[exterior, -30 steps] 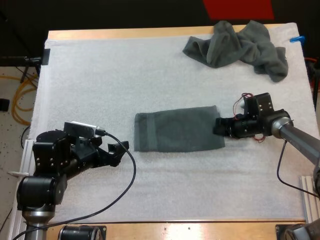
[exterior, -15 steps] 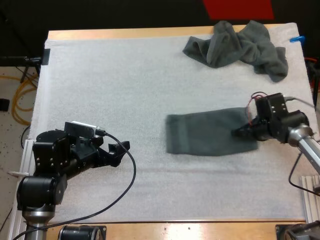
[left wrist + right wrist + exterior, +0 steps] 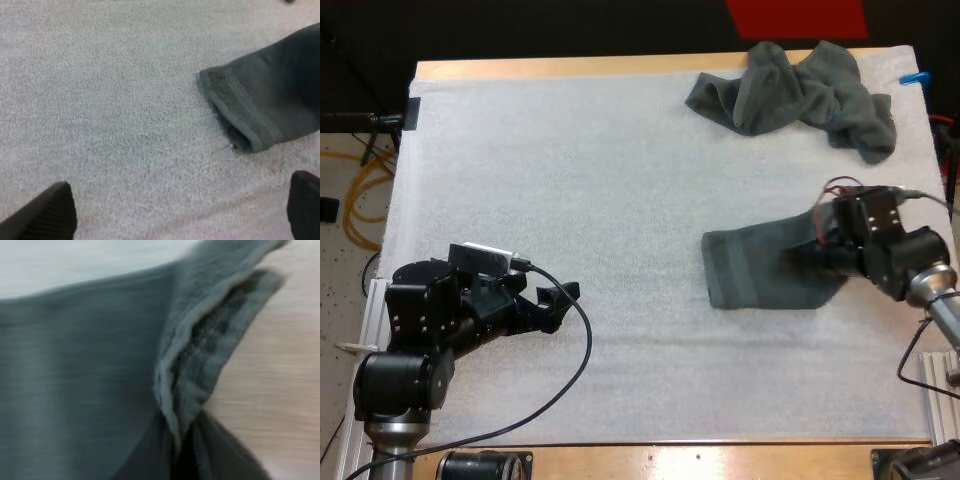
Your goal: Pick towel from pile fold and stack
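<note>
High view: the left gripper (image 3: 556, 298) hovers over the white mat (image 3: 620, 180), fingers apart and empty. Right of centre lies the folded towel (image 3: 760, 272), its right end pinched by the right gripper (image 3: 812, 260). Beyond lies the crumpled towel (image 3: 800, 90). This looks like lifting the end for a fold, so next lay it over and release.

Wooden table (image 3: 570, 68), white mat (image 3: 570, 180); folded towel (image 3: 760, 270), crumpled towel (image 3: 800, 90)

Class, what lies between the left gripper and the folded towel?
Bare white mat, seen in the high view, separates the left gripper from the folded towel.
</note>
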{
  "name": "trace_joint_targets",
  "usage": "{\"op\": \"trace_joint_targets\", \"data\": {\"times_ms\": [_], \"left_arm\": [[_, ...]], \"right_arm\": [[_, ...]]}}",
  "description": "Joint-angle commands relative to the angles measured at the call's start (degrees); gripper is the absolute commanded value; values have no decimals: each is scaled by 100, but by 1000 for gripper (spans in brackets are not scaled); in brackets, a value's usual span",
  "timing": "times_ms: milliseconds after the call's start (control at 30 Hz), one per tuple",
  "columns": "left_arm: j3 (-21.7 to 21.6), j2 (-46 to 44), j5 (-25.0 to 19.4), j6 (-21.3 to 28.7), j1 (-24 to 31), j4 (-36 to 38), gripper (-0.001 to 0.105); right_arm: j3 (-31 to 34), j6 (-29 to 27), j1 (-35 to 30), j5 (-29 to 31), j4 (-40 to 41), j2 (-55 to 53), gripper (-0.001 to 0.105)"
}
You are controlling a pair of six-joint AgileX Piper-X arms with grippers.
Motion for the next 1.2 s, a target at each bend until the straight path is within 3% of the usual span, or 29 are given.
{"op": "trace_joint_targets", "data": {"times_ms": [0, 367, 567, 700, 767, 867, 1033, 1167], "left_arm": [[-13, 5, 42, -74, 15, -22, 82], [-13, 5, 124, -121, 15, -22, 82], [-13, 5, 124, -121, 15, -22, 82], [-13, 5, 124, -121, 15, -22, 82], [-13, 5, 124, -121, 15, -22, 82], [-13, 5, 124, -121, -1, -49, 82], [-13, 143, 124, -426, -390, -367, 82], [-13, 640, 124, -970, -853, -960, 82]], "right_arm": [[-54, 218, 81, -372, -159, 12, 0], [-73, 1537, 676, -1549, -1375, 969, 0], [-73, 1526, 675, -1986, -1548, 1059, 0], [-73, 1526, 675, -2344, -1625, 1059, 20], [-85, 1526, 675, -2455, -1670, 1059, 45], [-91, 1509, 675, -2624, -1731, 1010, 71], [-91, 1344, 675, -2855, -1713, 574, 72], [-91, 1097, 675, -2411, -1433, -108, 72]]}}
